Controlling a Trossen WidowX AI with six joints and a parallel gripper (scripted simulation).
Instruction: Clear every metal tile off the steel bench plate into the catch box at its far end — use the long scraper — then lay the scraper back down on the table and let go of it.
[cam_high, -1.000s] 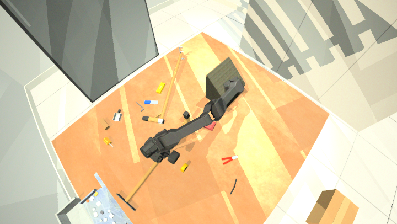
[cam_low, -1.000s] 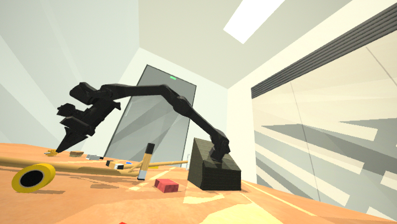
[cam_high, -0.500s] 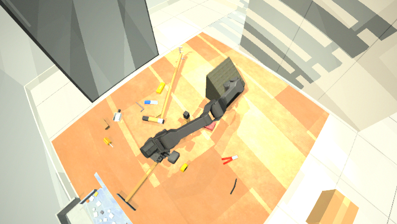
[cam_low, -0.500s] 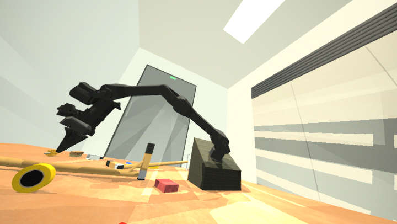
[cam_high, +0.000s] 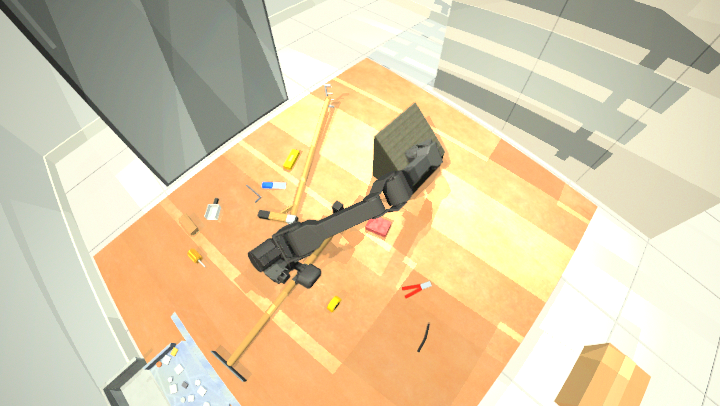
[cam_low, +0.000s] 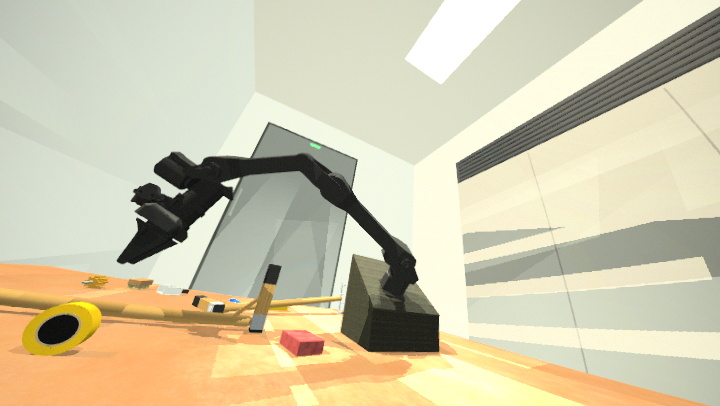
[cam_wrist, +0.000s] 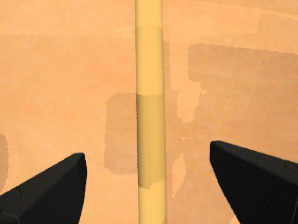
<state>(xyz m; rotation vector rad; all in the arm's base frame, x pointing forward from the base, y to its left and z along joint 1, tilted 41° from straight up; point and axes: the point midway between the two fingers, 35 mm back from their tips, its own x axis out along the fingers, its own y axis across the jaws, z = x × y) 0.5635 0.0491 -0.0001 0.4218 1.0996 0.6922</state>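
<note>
My gripper (cam_wrist: 149, 156) (cam_low: 126, 256) is open and empty above the long scraper's wooden handle (cam_wrist: 150, 60) (cam_high: 262, 320) (cam_low: 176, 314). In the wrist view the handle runs between the two spread fingertips, touching neither. The scraper lies on the table, its dark blade (cam_high: 229, 366) beside the steel bench plate (cam_high: 199, 358) at the lower left of the top view. Several small tiles, such as a pale tile (cam_high: 178, 369) and a yellow tile (cam_high: 174, 351), lie on the plate. The catch box (cam_high: 143, 388) is at its left end, partly cut off by the frame.
A long rake (cam_high: 313, 143) lies behind the arm. A red block (cam_high: 378, 226) (cam_low: 302, 342), yellow tape roll (cam_high: 333, 304) (cam_low: 60, 328), red-handled pliers (cam_high: 415, 288) and black rod (cam_high: 424, 336) lie about. A black-topped wooden tool (cam_low: 264, 300) stands upright near the handle's end.
</note>
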